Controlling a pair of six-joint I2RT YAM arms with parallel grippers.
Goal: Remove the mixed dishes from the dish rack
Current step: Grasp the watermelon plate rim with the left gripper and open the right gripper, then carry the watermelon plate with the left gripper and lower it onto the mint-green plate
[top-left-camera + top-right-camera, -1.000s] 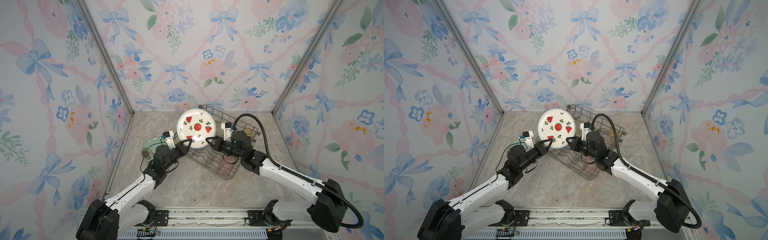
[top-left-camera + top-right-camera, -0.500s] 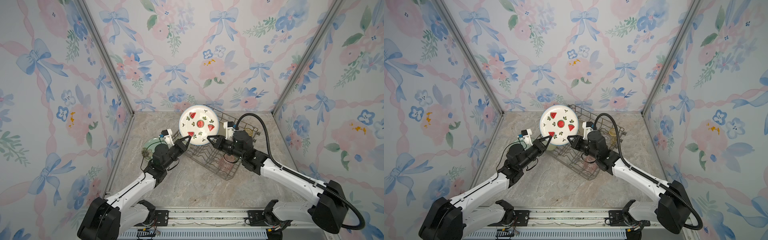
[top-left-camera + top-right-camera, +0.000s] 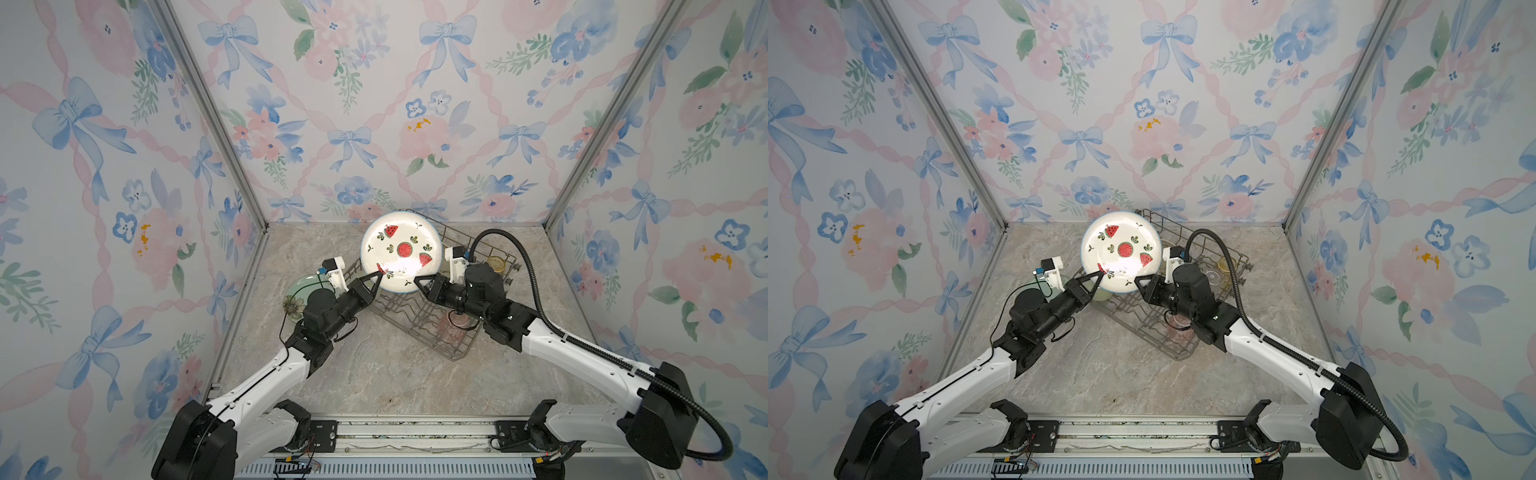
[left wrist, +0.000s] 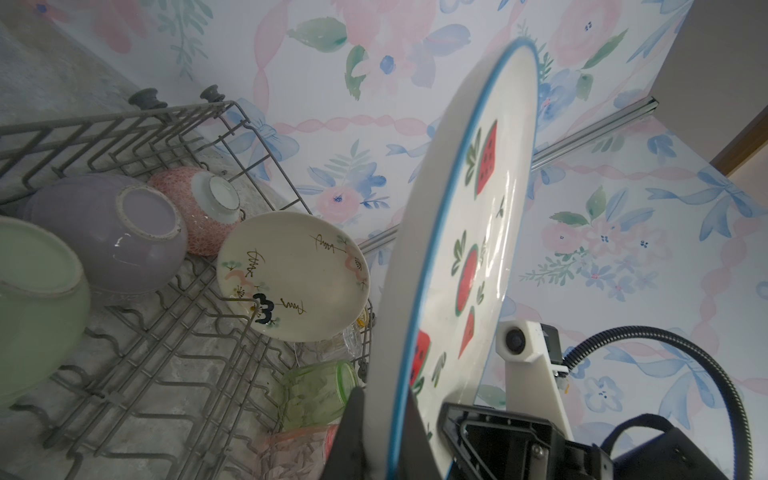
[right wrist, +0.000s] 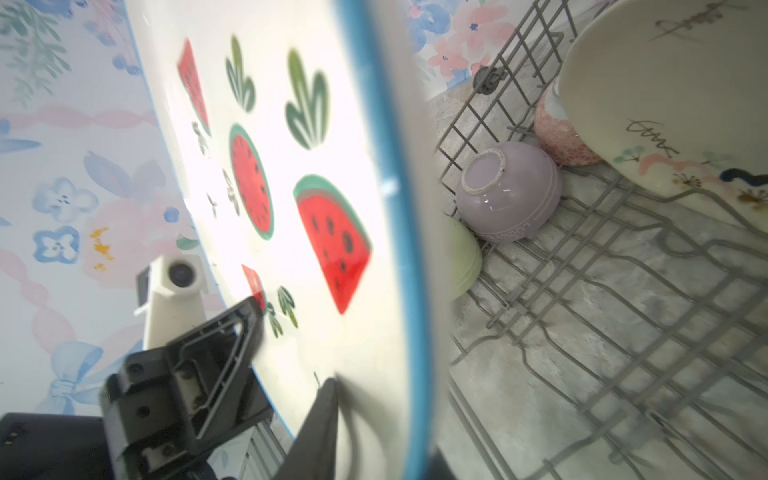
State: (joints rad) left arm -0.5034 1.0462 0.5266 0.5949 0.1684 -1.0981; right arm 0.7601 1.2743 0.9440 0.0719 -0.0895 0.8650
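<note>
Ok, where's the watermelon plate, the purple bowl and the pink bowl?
watermelon plate [image 3: 404,249], in a top view, on the round watermelon in its middle.
purple bowl [image 4: 108,241], left wrist view, on its shiny side.
pink bowl [image 4: 183,226], left wrist view, on its speckled side.

I count three plates: fruit-print plate [image 3: 400,249], floral plate [image 4: 293,276], mint plate [image 3: 297,291]. Three bowls: green bowl [image 4: 37,307], lilac bowl [image 4: 108,232], pink bowl [image 4: 199,208]. Four tumblers: green tumbler [image 4: 318,390], pink tumbler [image 3: 1177,327], yellow tumbler [image 3: 495,262], clear tumbler [image 3: 1212,276]. One rack [image 3: 419,325].

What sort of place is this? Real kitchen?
Likely a staged robot test cell, not a kitchen: wallpapered panels in metal framing, left arm and right arm on a rail, dish rack on a marble-look tabletop.
</note>
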